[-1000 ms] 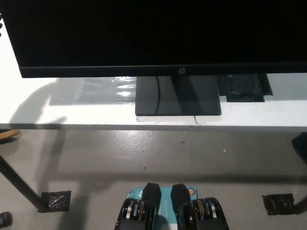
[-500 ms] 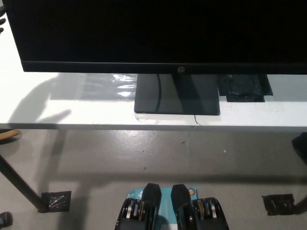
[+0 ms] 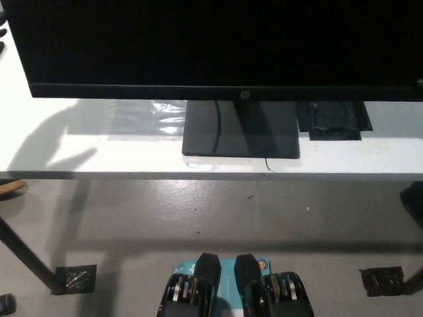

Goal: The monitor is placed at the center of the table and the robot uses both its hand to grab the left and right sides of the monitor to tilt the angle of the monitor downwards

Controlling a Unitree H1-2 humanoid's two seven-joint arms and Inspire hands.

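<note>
one monitor (image 3: 218, 46) stands mid-surface on its dark square base (image 3: 240, 129), its dark screen filling the top of the view. only a sliver of the left hand (image 3: 2, 32) shows at the screen's left edge; whether its fingers grip cannot be told. only a tiny bit of the right hand is in view. black tape (image 3: 334, 121) lies on the white surface (image 3: 79, 148) beside the base.

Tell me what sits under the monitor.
Under the monitor: its dark stand base on the white table, and a black patch to the right. The screen hides everything behind.
</note>
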